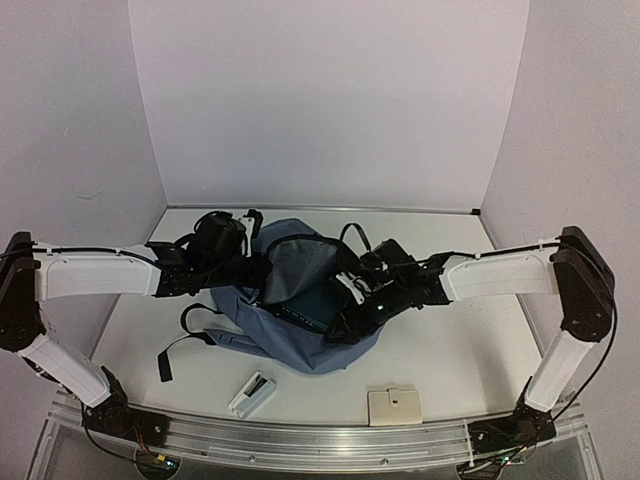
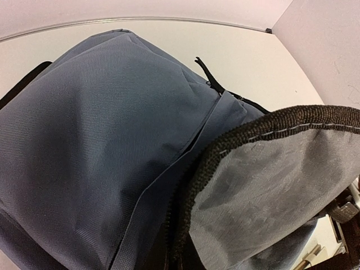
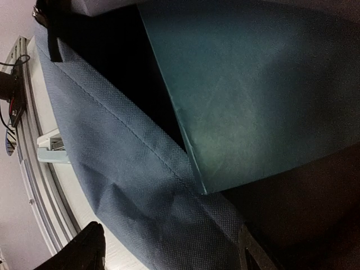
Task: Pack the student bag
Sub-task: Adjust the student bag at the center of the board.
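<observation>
As it slumps, the student bag (image 1: pixel 300 350) looks woven.

Plain lilac-grey walls (image 1: pixel 330 100) enclose a white table (image 1: pixel 470 340) edged by an aluminium rail (image 1: pixel 330 440)

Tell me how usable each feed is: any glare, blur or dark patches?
Top external: even light, soft shadows, student bag clear. Left wrist: bag weave sharp, no glare. Right wrist: bag interior nearly black, faint sheen on the teal flat item.
</observation>
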### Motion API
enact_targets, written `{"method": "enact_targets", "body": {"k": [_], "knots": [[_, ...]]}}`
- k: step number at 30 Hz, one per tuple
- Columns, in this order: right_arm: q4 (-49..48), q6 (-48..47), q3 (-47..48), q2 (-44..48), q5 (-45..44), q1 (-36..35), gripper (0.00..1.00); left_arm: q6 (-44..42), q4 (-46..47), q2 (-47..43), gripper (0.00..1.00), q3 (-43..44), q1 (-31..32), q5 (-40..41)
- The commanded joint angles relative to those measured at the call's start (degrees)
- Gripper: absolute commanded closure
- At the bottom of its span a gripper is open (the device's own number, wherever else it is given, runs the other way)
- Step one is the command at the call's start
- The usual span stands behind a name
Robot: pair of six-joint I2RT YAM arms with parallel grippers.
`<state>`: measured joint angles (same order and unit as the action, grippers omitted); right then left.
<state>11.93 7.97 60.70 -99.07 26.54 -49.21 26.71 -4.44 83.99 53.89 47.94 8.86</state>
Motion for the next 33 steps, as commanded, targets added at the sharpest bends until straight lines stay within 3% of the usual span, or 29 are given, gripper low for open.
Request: {"method": "enact_targets", "body": {"k": [1, 4, 8, 14, 16, 22, 29, 33], "knots": [[6.7, -4.9, 6.1, -5.2, -0.8, 0.0, 0.22, -0.1, -0.1, -2.0, 1.00, 0.7, -0.3, -0.2], [9.8, -6.7, 8.0, -8.0, 0.7, -0.1, 0.24, -0.1, -0.3, -2.0, 1.00, 0.7, -0.3, 0.2], [13.1, -9.9, 10.2, -9.8, 2.5, -0.3, 0.39, -0.2, -0.2, -1.9, 1.00, 0.6, -0.3, 0.4], [13.4, -10.4, 11.2, -7.0, 11.1, -1.1, 0.93, -0.7, -0.6, -1.3, 1.00, 1.1, -0.3, 0.2], [12.3, -9.3, 10.6, -4.4, 12.7, -1.5, 1.00, -0.9, -0.6, -1.3, 1.00, 1.2, -0.3, 0.2], [6.3, -2.3, 4.6, 4.5, 13.6, -2.7, 1.00, -1.0, -0.5, -1.4, 1.00, 1.2, -0.3, -0.4], [1.6, 3.8, -3.1, 10.7, 10.3, -5.5, 0.79, -1.6, -0.3, -0.3, 1.00, 1.7, -0.3, -2.5], [-2.2, 8.5, -6.9, 16.6, 11.0, -6.5, 0.69, -4.8, 1.3, 0.9, 1.00, 2.7, 0.1, -12.9]]}}
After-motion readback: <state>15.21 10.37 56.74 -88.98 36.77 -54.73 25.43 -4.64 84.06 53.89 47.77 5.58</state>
